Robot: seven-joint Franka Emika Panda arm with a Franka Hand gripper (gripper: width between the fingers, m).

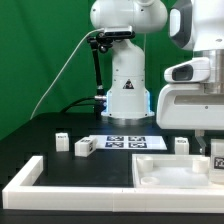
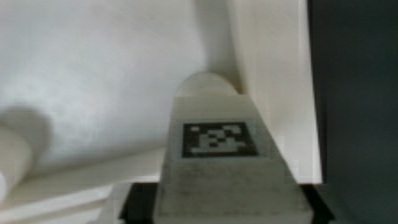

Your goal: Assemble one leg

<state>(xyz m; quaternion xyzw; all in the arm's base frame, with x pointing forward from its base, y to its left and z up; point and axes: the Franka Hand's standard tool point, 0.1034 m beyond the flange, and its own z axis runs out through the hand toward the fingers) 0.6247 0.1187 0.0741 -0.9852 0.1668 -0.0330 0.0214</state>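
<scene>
Operator: Leg (image 2: 217, 140) location?
Spotter: Sits right between the fingers (image 2: 141, 200), near end flanked by a dark pad on either side, tagged face turned to the wrist camera.
Operator: Fingers wide or narrow?
Spotter: Narrow. Pressed against both flanks of the leg with no gap showing, so read as gripping it.
Operator: Long axis?
Spotter: Runs straight out from the fingers, away from the wrist, far end toward the tray (image 2: 89, 70). Looks square to the tray rather than tilted, judging by the even taper in the wrist view.
Operator: Over what?
Spotter: Hangs over white tray surface, close beside the tray's edge, with a dark strip of worktop (image 2: 356, 90) just past that edge. Shows in the exterior view low over the tray's near side, at that view's right edge.
Operator: Touching the tray yet?
Spotter: Cannot tell; hidden behind the leg's own far tip.
Operator: Next move, then?
Spotter: Probably calls for travel along the leg's own axis, down into the tray near its corner. Depends wholly on keeping that axis square to the tray.
Operator: Anything in the way?
Spotter: Nothing close. Leaves the other small blocks (image 1: 84, 147), the marker board (image 1: 125, 143) and the border bar (image 1: 28, 175) well apart, toward the exterior view's left.
</scene>
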